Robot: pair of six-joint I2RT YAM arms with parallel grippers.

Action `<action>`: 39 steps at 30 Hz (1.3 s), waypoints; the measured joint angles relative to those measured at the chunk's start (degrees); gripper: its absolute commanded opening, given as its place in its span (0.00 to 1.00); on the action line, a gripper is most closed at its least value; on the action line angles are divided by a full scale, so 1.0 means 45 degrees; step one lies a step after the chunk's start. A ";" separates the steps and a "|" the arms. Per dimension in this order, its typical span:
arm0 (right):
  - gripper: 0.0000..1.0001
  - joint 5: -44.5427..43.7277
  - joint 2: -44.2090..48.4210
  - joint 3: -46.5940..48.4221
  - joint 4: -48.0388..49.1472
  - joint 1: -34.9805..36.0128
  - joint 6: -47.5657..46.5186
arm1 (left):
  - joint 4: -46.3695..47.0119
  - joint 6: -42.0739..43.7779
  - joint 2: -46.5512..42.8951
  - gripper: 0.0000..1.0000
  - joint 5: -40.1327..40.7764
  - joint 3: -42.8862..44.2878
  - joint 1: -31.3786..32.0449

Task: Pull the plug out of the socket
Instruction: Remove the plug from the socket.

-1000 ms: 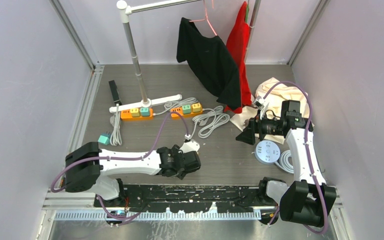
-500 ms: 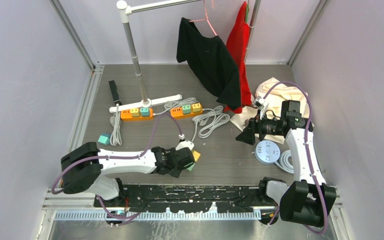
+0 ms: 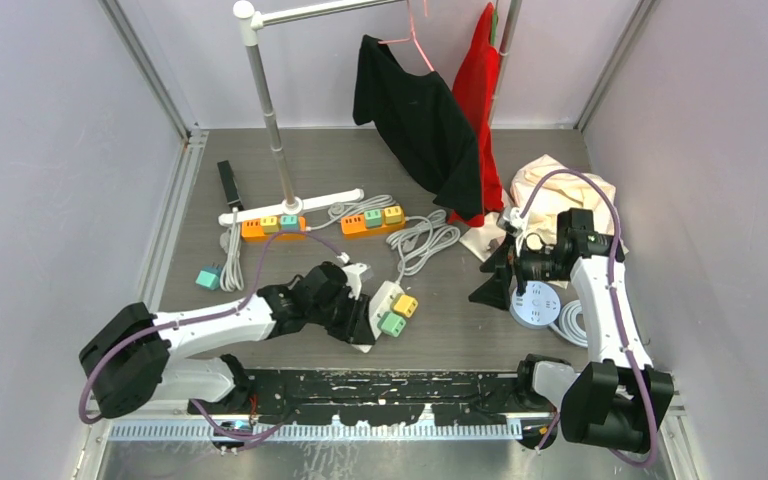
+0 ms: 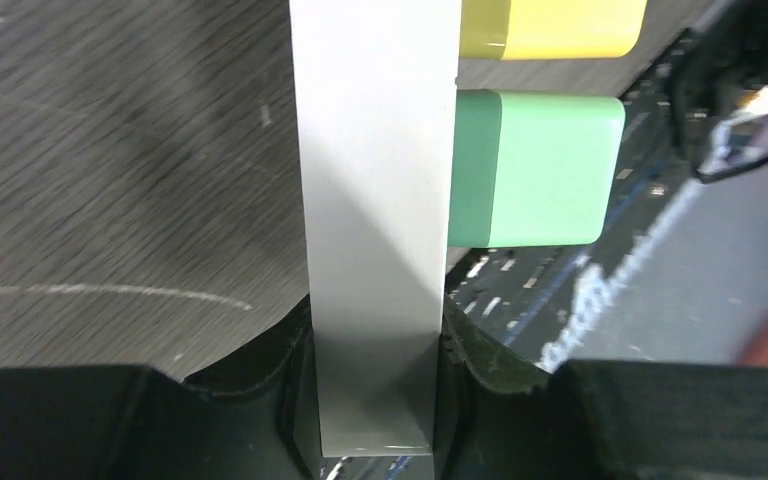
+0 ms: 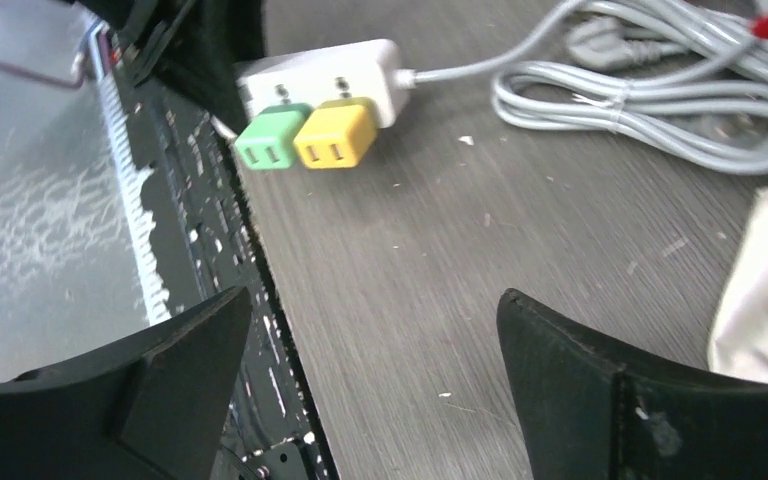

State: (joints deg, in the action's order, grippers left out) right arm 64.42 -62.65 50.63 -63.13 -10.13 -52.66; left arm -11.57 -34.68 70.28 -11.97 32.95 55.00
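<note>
A white power strip (image 3: 378,305) lies on the table near the front, with a green plug (image 3: 393,324) and a yellow plug (image 3: 406,306) in its sockets. My left gripper (image 3: 360,322) is shut on the strip's near end. In the left wrist view the strip (image 4: 375,200) stands between my fingers, the green plug (image 4: 535,168) sticking out to its right and the yellow plug (image 4: 550,15) beyond. My right gripper (image 3: 488,282) is open and empty, right of the strip. In the right wrist view the strip (image 5: 325,75), green plug (image 5: 272,140) and yellow plug (image 5: 335,135) lie ahead.
Two orange power strips (image 3: 273,227) (image 3: 372,219) with coloured plugs lie behind, beside a clothes rail's base (image 3: 290,205). Grey cable coils (image 3: 425,240) trail from the strip. A round white socket (image 3: 535,304), a cream cloth (image 3: 560,190) and hanging black and red shirts (image 3: 420,110) are at right.
My left gripper has turned with the white strip, bringing the green and yellow plugs into view. My right gripper has moved slightly toward the front.
</note>
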 measured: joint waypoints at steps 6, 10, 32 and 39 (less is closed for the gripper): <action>1.00 0.0869 -0.0597 0.0330 -0.3313 0.0335 -0.5625 | 0.2773 -0.0840 0.1719 0.00 -0.4012 -0.0233 -0.0952; 1.00 0.1020 -0.1836 0.1025 -0.4925 0.0908 -0.8990 | 0.4867 -0.1792 0.3711 0.00 -0.6105 -0.0209 -0.1185; 0.67 -0.4289 -0.2084 -0.1418 0.1807 0.7111 -0.9782 | 0.9311 -0.3852 0.8510 0.00 -1.0122 0.1001 -0.1778; 0.52 -0.5654 -0.2336 -0.1919 0.3434 0.8218 -0.9282 | 0.8874 -0.3512 0.8529 0.05 -1.0195 0.1175 -0.1802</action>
State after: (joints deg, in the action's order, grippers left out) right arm 38.98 -73.17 42.00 -47.68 26.85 -94.43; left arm 28.36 -50.48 108.66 -57.84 38.24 46.89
